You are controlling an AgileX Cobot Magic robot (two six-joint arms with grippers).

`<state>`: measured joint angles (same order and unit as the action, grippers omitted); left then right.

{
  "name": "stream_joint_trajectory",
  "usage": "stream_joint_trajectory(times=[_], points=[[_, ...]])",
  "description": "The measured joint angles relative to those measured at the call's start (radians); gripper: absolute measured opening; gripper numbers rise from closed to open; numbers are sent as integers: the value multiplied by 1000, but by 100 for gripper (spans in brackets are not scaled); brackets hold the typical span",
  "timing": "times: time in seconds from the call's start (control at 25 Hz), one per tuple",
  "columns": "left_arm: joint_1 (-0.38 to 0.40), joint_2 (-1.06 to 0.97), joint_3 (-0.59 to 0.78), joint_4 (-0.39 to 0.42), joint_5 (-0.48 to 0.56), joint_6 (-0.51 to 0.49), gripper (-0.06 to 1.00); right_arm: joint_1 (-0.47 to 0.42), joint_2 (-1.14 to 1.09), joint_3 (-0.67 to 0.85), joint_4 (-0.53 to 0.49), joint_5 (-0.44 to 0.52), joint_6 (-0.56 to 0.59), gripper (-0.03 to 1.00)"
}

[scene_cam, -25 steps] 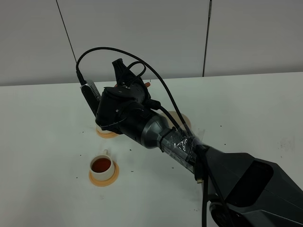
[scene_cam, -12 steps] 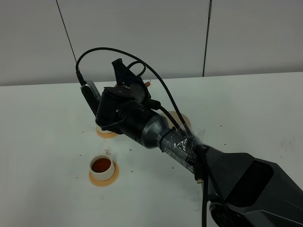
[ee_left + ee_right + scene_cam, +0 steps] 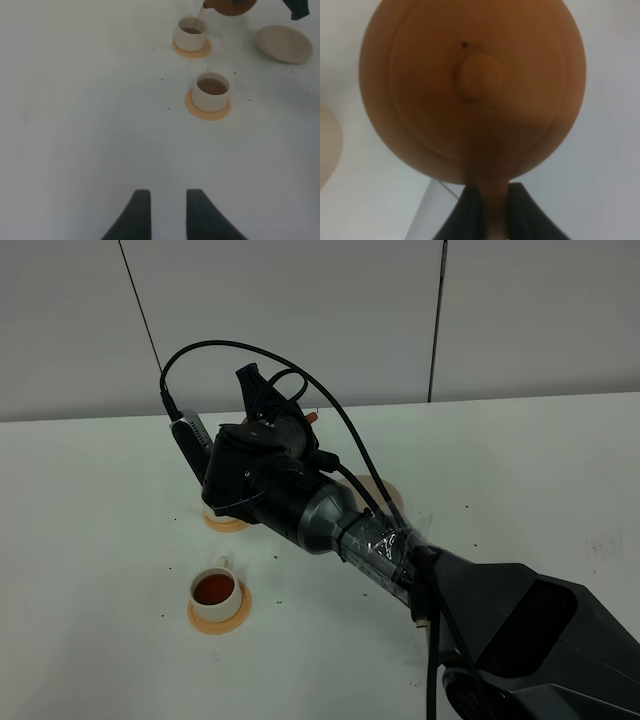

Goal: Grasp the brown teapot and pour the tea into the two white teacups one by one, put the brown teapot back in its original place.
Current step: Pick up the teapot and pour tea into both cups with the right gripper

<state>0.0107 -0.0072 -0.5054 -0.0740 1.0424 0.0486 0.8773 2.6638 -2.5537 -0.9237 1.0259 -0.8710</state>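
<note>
right gripper [image 3: 492, 212] pinches the teapot [image 3: 470, 90] by its handle above the far cup [image 3: 191, 31], tea streaming in. near cup [image 3: 212, 92] holds tea. left gripper [image 3: 167, 212] is slightly spread and empty over the surface [image 3: 75, 125].

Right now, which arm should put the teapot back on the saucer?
Right. The right gripper grips the brown teapot by its handle, with the saucer close beside it. The left gripper is open, empty and farther off.

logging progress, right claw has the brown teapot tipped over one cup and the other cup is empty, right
Not empty: the other cup holds tea, per the exterior high view. The right claw does tip the brown teapot over one cup.
</note>
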Motion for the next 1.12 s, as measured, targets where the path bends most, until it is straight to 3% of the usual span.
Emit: stream_joint_trajectory(times=[1.12], points=[[0, 0, 0, 0, 0, 0, 24, 0, 0, 0, -9, 0, -3, 9]])
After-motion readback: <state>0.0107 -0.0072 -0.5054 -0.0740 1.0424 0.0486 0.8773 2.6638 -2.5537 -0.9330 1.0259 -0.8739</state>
